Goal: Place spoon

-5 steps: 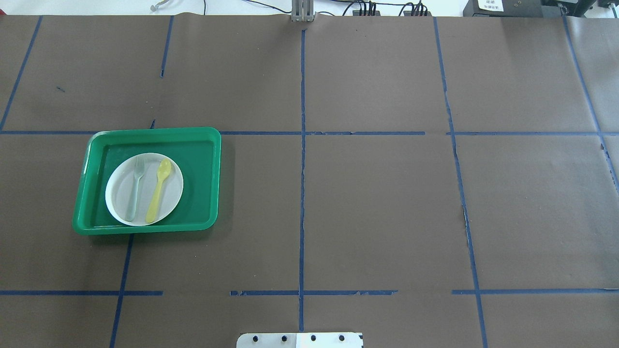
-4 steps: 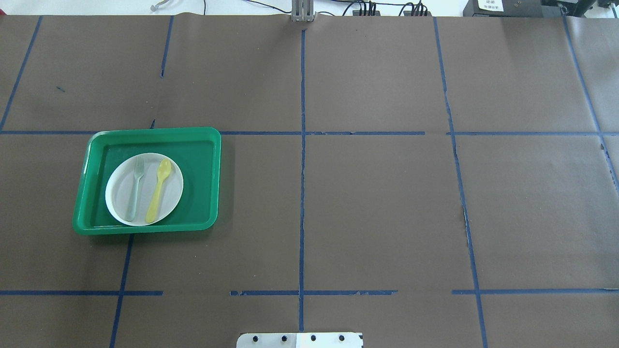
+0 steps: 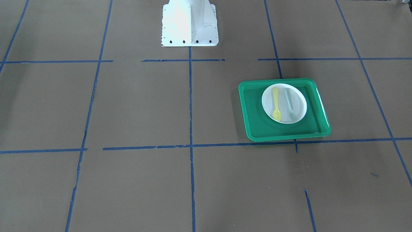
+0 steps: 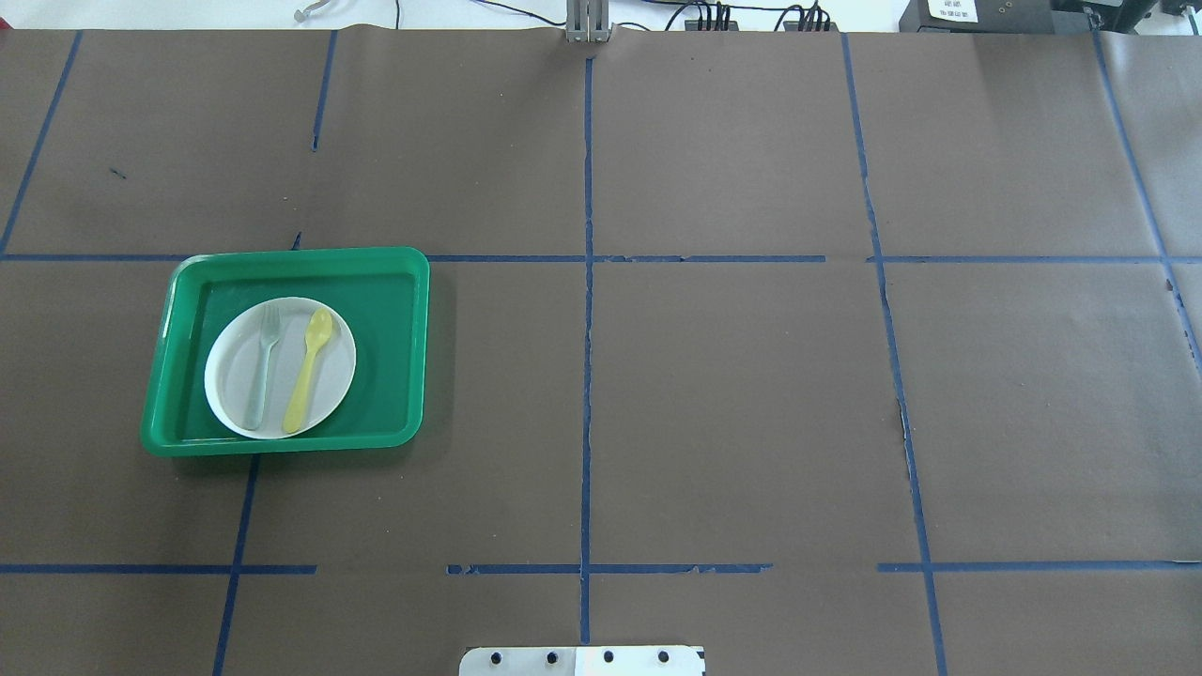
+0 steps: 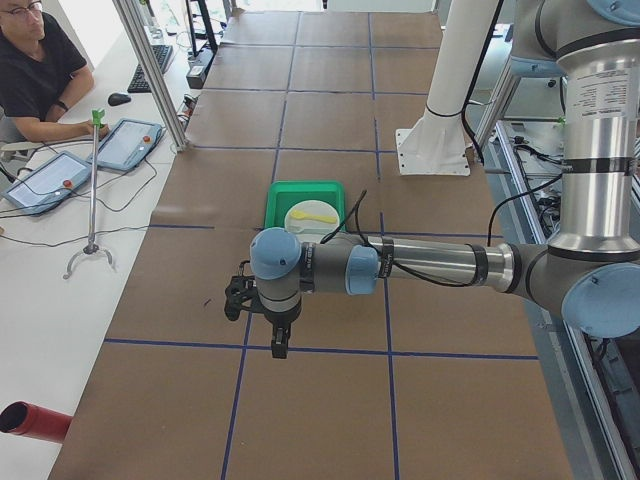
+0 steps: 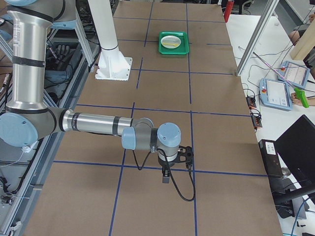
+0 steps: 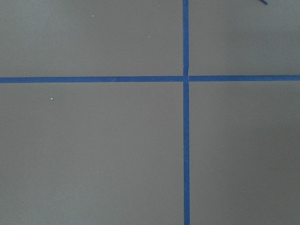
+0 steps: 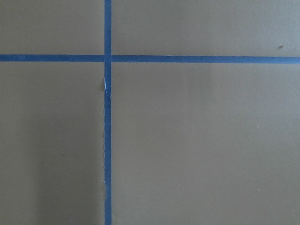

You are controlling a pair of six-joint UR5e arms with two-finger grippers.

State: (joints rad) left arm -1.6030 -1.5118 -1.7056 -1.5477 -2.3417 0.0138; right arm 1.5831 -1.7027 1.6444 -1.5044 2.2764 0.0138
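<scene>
The yellow spoon [image 4: 308, 371] lies on a white plate [image 4: 282, 380], bowl toward the far side, inside a green tray [image 4: 394, 357] on the table's left half. It also shows in the front-facing view [image 3: 276, 103] and the left side view [image 5: 315, 216]. My left gripper [image 5: 280, 345] hangs above bare paper well short of the tray; my right gripper [image 6: 166, 177] hangs over the far end of the table. Both show only in the side views, so I cannot tell whether they are open or shut. The wrist views show only brown paper and blue tape.
A pale grey-green fork [image 4: 263, 366] lies on the plate beside the spoon. The white robot base [image 3: 190, 22] stands at the table's near edge. An operator [image 5: 30, 60] sits at a desk beyond the table.
</scene>
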